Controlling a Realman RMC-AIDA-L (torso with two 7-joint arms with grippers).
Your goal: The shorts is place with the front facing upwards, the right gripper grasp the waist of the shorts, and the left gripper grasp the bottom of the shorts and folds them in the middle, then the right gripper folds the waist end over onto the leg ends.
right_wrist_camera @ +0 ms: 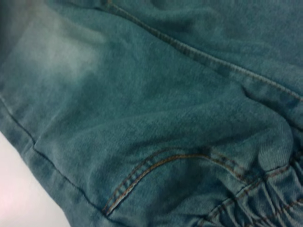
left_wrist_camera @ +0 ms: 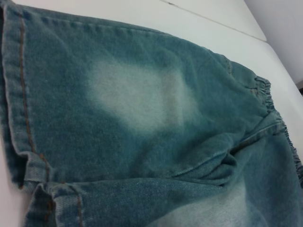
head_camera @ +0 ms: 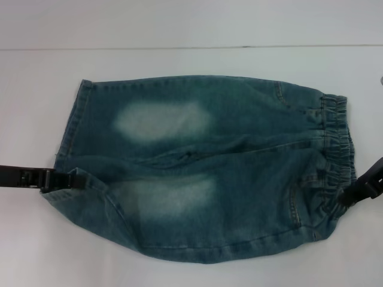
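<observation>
Blue denim shorts (head_camera: pixel 203 167) with faded patches lie front up on the white table, the elastic waist (head_camera: pixel 335 143) to the right and the leg hems (head_camera: pixel 73 119) to the left. My left gripper (head_camera: pixel 63 179) is shut on the hem of the near leg, which is pulled up into a point. My right gripper (head_camera: pixel 350 194) is closing on the near corner of the waist. The left wrist view shows the far leg's hem (left_wrist_camera: pixel 19 94) and the crotch folds (left_wrist_camera: pixel 222 161). The right wrist view shows a pocket seam (right_wrist_camera: pixel 142 175) and gathered waistband (right_wrist_camera: pixel 255 203). Neither wrist view shows fingers.
The white table (head_camera: pixel 179 30) reaches past the shorts on all sides, with a thin seam line (head_camera: pixel 179 48) across the back. A small dark thing (head_camera: pixel 381 79) pokes in at the right edge.
</observation>
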